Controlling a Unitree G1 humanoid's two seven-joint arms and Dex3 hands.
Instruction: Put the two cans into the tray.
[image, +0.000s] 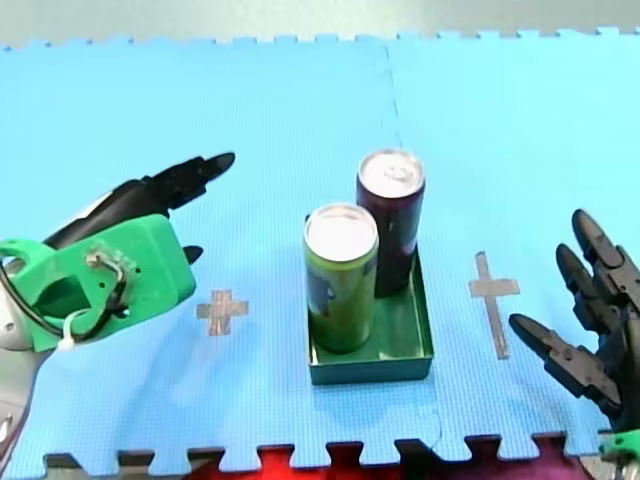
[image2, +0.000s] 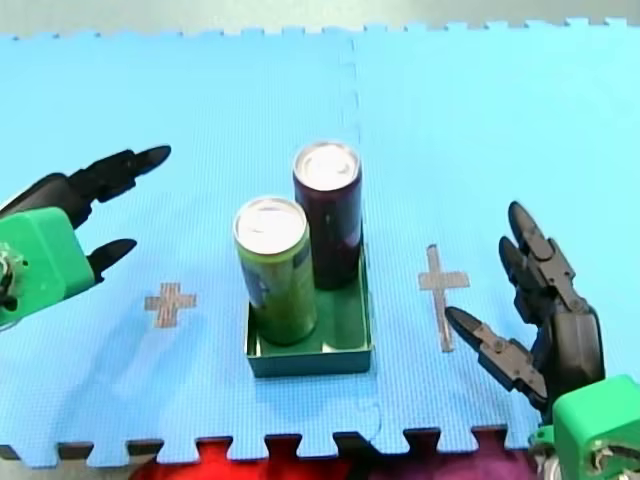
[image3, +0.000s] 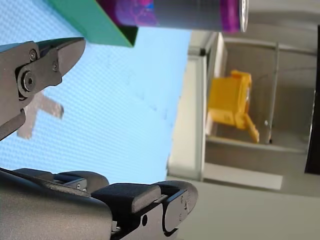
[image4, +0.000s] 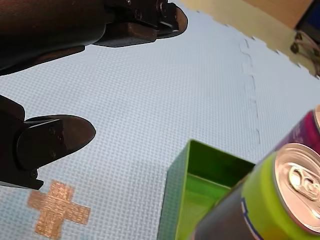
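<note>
Your left robot hand is nearest, hovering over the left side of the mat. It is unclenched, empty, and touches neither can. Your right robot hand is at the mat's near right corner, also unclenched and empty, well apart from the tray.

Both cans stand upright inside the tray. The green can is in its near left part, and the purple can is just behind it toward the far right. You cannot tell whether they touch.

The tray sits mid-mat between two tape marks. The left cross lies between the tray and your left robot hand. The right cross lies between the tray and your right robot hand.

In the second wrist view, dark fingers hang above the mat beside a cross, with the tray corner and the green can's top beyond. In the first wrist view, a yellow object stands past the mat's edge.
</note>
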